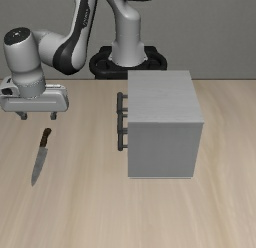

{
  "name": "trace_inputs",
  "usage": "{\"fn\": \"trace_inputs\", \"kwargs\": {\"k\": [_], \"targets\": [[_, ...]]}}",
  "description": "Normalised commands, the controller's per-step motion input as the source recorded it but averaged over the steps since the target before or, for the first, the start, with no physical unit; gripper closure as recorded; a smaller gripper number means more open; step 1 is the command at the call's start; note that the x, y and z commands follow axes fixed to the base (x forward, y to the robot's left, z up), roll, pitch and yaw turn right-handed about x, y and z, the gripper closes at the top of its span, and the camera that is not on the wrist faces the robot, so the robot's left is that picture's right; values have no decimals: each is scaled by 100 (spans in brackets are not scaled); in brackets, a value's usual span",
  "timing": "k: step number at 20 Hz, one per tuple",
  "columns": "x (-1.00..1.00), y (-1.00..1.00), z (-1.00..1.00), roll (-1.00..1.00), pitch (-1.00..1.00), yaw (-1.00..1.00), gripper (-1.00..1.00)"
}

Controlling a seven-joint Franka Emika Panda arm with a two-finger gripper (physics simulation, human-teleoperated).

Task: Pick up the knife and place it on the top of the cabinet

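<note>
Knife (40,158) lies flat on the table (90,207) at the exterior view's left, the nearest thing to my camera. Blade tip points at the view's lower edge and the dark handle (45,140) is at the far end. Long axis runs near vertical in the view, with a slight lean that tips the handle end toward the cabinet side. Gripper (35,114) hangs just beyond the handle end, raised off the table and clear of the knife as far as I can judge. Fingers are spread wide with nothing between them. So the knife sits just forward of the gripper. The finger line runs across the view, roughly square to the knife's axis, which should suit a pinch across the handle. My read of the next move: short shift forward over the handle, then straight down. Cabinet (165,122) is a grey box well apart toward the exterior view's right, with its drawer handles (123,122) on the side facing the knife. Arm (68,47) reaches out from the base (128,60) at the far side, elbow bent, wrist pointing down.
</note>
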Motion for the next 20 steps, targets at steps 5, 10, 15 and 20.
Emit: {"fn": "trace_inputs", "kwargs": {"k": [5,10,15,20], "targets": [[0,0,-100,0,0,0,-100],[0,0,-80,0,0,0,100],[0,0,0,0,0,0,100],[0,0,40,0,0,0,100]]}}
